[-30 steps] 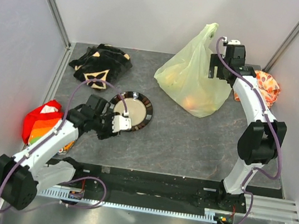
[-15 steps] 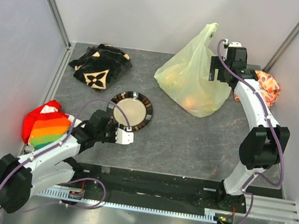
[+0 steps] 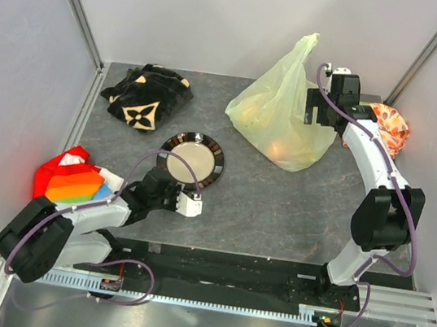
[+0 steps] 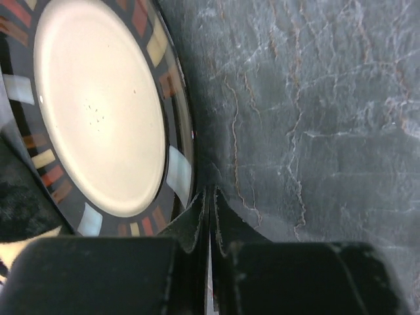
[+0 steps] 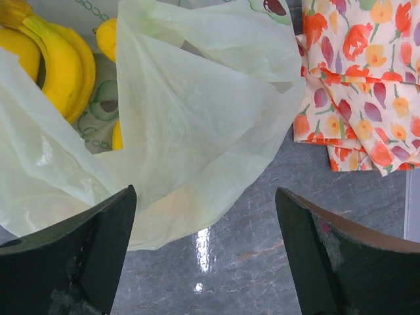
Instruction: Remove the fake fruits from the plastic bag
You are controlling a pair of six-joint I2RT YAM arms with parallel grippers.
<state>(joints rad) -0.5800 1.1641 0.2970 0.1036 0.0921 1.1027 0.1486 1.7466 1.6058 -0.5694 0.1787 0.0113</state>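
The plastic bag [image 3: 280, 111], pale yellow-green and crinkly, stands at the back right with its handle pointing up. Orange and yellow shapes of the fake fruits [image 3: 286, 149] show through its lower part. In the right wrist view a yellow banana bunch [image 5: 62, 65] lies inside the bag [image 5: 197, 111], behind its folded wall. My right gripper [image 3: 315, 112] [image 5: 205, 197] hangs open at the bag's right side, its fingers either side of the bag's lower edge, gripping nothing. My left gripper [image 3: 194, 207] [image 4: 211, 191] is shut and empty, low over the table just in front of the plate.
A dark-rimmed plate [image 3: 216, 167] [image 4: 177, 177] lies left of centre. A black patterned cloth [image 3: 145, 95] sits at the back left, an orange flowered cloth [image 3: 390, 127] [image 5: 361, 79] right of the bag, and a red rainbow-striped item [image 3: 67, 182] by the left wall.
My left arm has moved down at the plate's near side, and its gripper has closed. The right gripper has shifted only slightly beside the bag.
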